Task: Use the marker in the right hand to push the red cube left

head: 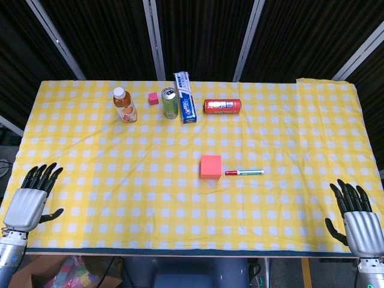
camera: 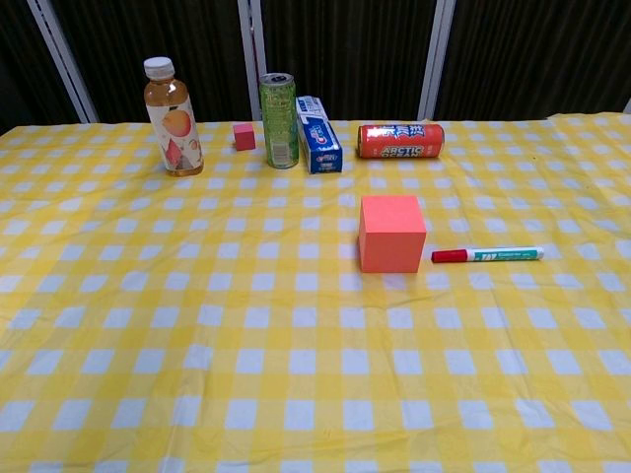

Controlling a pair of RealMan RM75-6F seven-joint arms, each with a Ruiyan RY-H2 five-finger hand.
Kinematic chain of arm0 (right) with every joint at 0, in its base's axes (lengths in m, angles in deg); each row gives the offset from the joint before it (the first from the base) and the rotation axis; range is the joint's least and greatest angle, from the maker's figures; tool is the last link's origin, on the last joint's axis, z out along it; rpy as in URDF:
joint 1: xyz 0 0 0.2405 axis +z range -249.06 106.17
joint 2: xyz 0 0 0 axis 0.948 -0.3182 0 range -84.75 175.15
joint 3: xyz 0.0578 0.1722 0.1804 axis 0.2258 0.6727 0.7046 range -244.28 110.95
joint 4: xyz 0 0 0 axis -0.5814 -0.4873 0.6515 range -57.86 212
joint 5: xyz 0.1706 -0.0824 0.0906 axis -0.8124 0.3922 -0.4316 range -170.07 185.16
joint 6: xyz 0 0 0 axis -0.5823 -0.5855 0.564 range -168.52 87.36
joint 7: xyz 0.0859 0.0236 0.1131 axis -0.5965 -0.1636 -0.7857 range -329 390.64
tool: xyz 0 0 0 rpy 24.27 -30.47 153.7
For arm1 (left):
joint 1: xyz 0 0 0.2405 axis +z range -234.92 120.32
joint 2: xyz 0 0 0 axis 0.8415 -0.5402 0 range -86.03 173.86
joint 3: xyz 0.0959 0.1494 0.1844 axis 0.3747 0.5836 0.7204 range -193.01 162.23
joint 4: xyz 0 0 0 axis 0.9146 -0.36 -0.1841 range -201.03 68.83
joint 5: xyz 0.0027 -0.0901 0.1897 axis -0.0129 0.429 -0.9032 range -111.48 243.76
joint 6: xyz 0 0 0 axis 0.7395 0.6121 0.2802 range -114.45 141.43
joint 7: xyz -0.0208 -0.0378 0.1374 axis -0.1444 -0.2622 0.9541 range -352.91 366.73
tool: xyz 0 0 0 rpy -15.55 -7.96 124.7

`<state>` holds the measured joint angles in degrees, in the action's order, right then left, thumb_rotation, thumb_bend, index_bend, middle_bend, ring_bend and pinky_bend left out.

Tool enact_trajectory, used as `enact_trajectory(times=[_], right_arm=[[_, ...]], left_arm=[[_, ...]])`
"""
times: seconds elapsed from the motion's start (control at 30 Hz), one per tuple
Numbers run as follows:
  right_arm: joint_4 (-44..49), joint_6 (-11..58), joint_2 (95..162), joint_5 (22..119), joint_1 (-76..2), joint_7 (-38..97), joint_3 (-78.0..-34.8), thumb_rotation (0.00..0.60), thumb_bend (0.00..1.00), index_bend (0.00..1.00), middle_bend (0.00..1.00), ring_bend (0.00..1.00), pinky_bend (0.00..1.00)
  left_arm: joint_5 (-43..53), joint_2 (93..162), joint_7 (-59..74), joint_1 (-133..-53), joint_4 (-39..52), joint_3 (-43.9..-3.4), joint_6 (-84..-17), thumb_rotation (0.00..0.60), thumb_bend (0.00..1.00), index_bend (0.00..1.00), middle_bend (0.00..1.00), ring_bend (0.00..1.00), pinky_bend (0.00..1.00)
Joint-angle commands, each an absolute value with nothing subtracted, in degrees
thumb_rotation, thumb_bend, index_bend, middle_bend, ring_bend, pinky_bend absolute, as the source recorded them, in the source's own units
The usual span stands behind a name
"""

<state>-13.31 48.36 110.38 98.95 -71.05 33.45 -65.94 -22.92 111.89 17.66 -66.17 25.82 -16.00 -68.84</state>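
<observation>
So there's one of pretty much everything on the yellow-and-white checked tablecloth (head: 90, 180), except cans: two of those. One tall green drink can (head: 170, 103) stands upright, and one red drink can (head: 222, 106) lies on its side to the right of it. Then one clear plastic bottle of orange-coloured drink with a white cap (head: 125, 105), one blue-and-white toothpaste box (head: 185, 96) lying flat between the two cans, one small pink cube (head: 153, 98) between the bottle and the green can, one big red cube (head: 210, 166), and one marker. All the drinks, the box and the little pink cube sit in a row along the far side of the table.

The big red cube is more of a salmon-red, matte, plain faces, sharp edges, no markings I can see. It sits near the middle of the table, well apart from the back row. The white marker pen with a red cap (head: 244, 172) lies flat just to the right of it, cap end pointing at the cube, with a small gap between them, not touching.

Two hands, both only in the head view. The left hand (head: 33, 201) is at the near left corner, fingers spread, holding nothing. The right hand (head: 357, 219) is at the near right corner, same deal: fingers apart, empty, well away from the marker.
</observation>
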Motion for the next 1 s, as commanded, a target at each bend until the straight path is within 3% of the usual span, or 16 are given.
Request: enact_trajectory(times=[0.03,0.23,0.43,0.83,1.0], right_arm=[[-13.47,48.21,110.32,98.85,-71.03,33.60,-65.98,0.600,0.41,0.00,0.00,0.00,0.00],[-13.85,48.07,110.28,98.73,-70.92,33.68,-65.87,0.600,0.40,0.00,0.00,0.00,0.00],[-15.18,47.07,110.36,98.56,-69.78,36.23,-65.05,0.600,0.31,0.00,0.00,0.00,0.00],[-23.80,35.78,111.38,91.59,-61.27,46.62,-59.73,0.600,0.30,0.00,0.00,0.00,0.00],[-28.05,28.42,114.34,82.80,-54.66,51.98,-54.73,0.600,0.30,0.13,0.00,0.00,0.00]], left_arm=[[-23.21,112.02,17.03,-66.15,25.43,-15.97,-69.12,0.600,0.00,0.00,0.00,0.00,0.00],[-23.38,112.12,16.71,-66.01,25.49,-16.06,-69.67,0.600,0.00,0.00,0.00,0.00,0.00],[-22.81,112.36,16.41,-66.04,25.51,-16.34,-69.56,0.600,0.00,0.00,0.00,0.00,0.00],[-22.76,112.28,16.68,-66.10,25.86,-16.39,-69.54,0.600,0.00,0.00,0.00,0.00,0.00],[-22.37,111.98,16.39,-66.23,26.07,-16.37,-69.00,0.600,0.00,0.00,0.00,0.00,0.00]])
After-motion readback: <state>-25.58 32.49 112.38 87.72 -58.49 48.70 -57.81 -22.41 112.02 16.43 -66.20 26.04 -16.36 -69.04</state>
